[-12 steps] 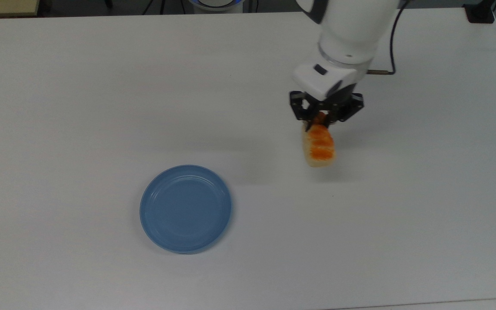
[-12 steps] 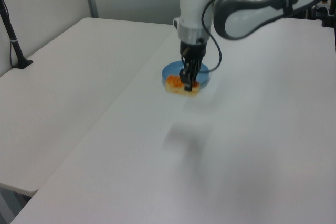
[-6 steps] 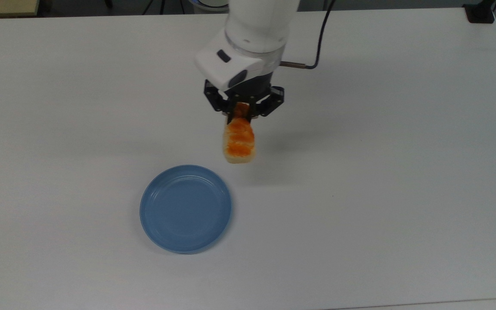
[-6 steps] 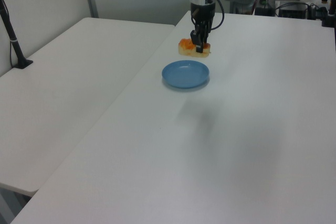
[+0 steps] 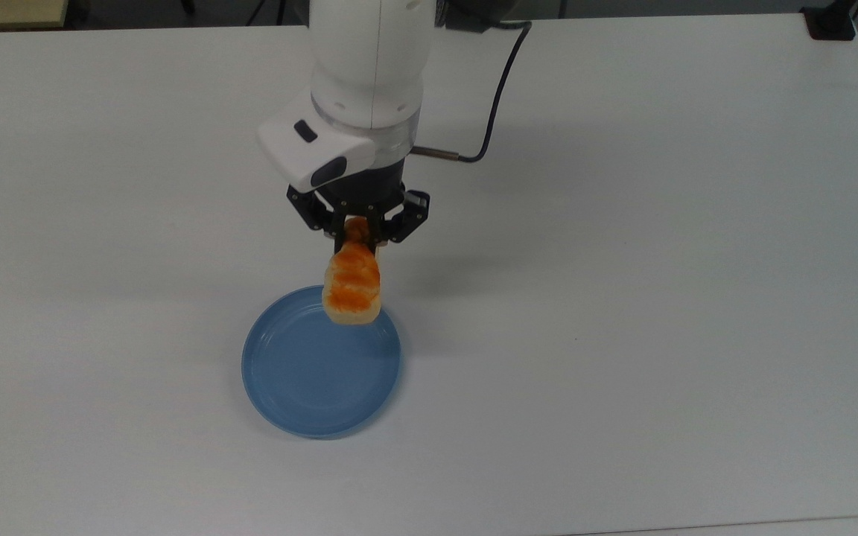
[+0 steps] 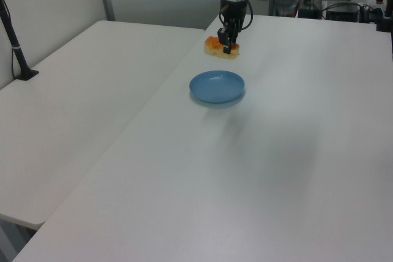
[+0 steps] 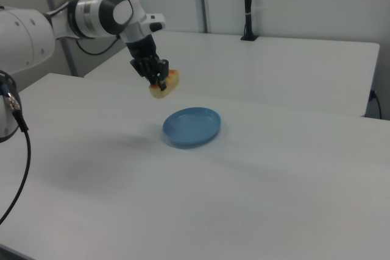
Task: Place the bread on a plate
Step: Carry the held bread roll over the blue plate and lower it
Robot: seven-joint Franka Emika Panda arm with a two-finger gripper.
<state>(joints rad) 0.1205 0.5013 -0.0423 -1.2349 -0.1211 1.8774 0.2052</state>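
My gripper (image 5: pixel 357 237) is shut on the upper end of the bread (image 5: pixel 353 286), a small cream roll with an orange-brown glazed top, which hangs in the air. In the top view its lower end overlaps the far rim of the blue plate (image 5: pixel 310 380). The left view has the bread (image 6: pixel 216 44) held by the gripper (image 6: pixel 228 46) above and beyond the plate (image 6: pixel 216 86). From the right view, the bread (image 7: pixel 164 86) hangs under the gripper (image 7: pixel 159 79), up and left of the plate (image 7: pixel 191 127).
The white table (image 5: pixel 660 298) stretches wide around the plate. A black cable (image 5: pixel 492 112) loops off the arm's wrist. A second white table (image 6: pixel 80 90) adjoins at the left view's left, with a black post (image 6: pixel 15 47) clamped on it.
The arm has carried the bread leftward in the top view, from well right of the plate to over its far rim. The plate has not moved.
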